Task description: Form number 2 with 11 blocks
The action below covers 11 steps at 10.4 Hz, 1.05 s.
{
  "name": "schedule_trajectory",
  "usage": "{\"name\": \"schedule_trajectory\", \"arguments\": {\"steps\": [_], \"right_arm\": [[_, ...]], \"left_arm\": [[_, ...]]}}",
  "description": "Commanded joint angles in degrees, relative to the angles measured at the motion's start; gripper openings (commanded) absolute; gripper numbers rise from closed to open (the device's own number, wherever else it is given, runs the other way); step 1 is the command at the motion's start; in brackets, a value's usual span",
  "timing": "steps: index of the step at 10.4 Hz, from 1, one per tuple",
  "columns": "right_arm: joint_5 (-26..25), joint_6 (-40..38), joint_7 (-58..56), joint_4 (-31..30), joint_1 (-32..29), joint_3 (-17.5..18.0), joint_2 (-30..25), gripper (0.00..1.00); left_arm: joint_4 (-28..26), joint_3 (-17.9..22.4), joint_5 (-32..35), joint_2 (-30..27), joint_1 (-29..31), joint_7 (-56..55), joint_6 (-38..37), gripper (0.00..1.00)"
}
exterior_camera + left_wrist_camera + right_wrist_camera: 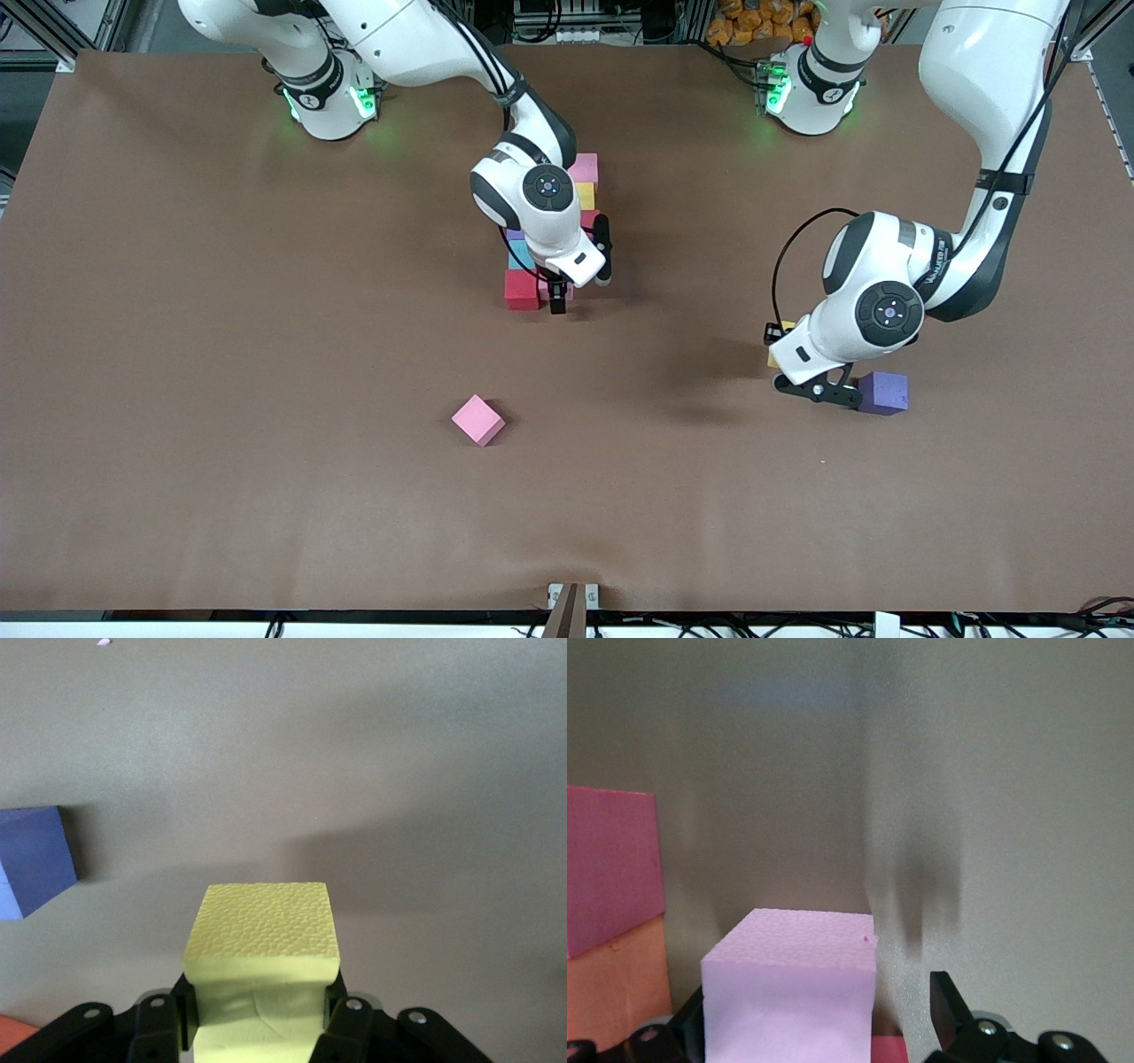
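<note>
Brown table (266, 372), seen from the high front camera and from both wrists.

Right gripper (557, 299): low over the nearest row of the partly built number 2 (554, 235), at mid-table. Fingers (950, 1005) parted wide, standing off from a pale pink block (793, 983) between them; block resting in the row, free of the pads, just beside a red block (522, 290). In the right wrist view, a deeper pink block (611, 864) stacked against an orange block (616, 979) at the edge of the picture.

Number 2: a short column of cubes running away from the front camera, mostly hidden under the right arm. Visible parts: pink block (584, 167) at the farthest end, yellow (586, 195) next to it, light blue (519, 255) and purple (513, 235) slivers nearer, red block at the nearest corner. Exact row count not readable.

Left gripper (819, 387): toward the left arm's end of the table, clamped tight on a yellow block (264, 943), both pads pressed into its sides. Height of that block above the table not readable. Purple block (883, 392) on the table just beside this gripper, apart from the yellow one.

Loose pink block (478, 420): alone on the table, turned corner-on, nearer to the front camera than the number 2 and well apart from it.
</note>
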Motion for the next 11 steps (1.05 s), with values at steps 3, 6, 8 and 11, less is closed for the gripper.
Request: {"name": "schedule_trajectory", "arguments": {"steps": [3,6,8,11], "right_arm": [[0.0,0.5,-0.8,-0.3,-0.3,0.3,-0.2,1.00],[-0.1,0.6,-0.8,-0.1,-0.4,0.1,-0.2,1.00],[-0.1,0.6,-0.8,0.0,-0.5,-0.1,-0.4,1.00],[0.1,0.0,-0.7,-0.1,-0.7,-0.1,-1.3,1.00]], "left_arm": [[-0.7,0.9,-1.1,-1.8,-1.6,-3.4,-1.3,0.46],[-0.7,0.9,-1.1,-1.8,-2.4,-6.9,-1.7,0.46],[-0.8,0.9,-1.1,-1.7,-2.9,-7.7,-1.9,0.46],[-1.5,0.8,-1.1,-1.6,-4.0,-12.6,-1.9,0.46]]}}
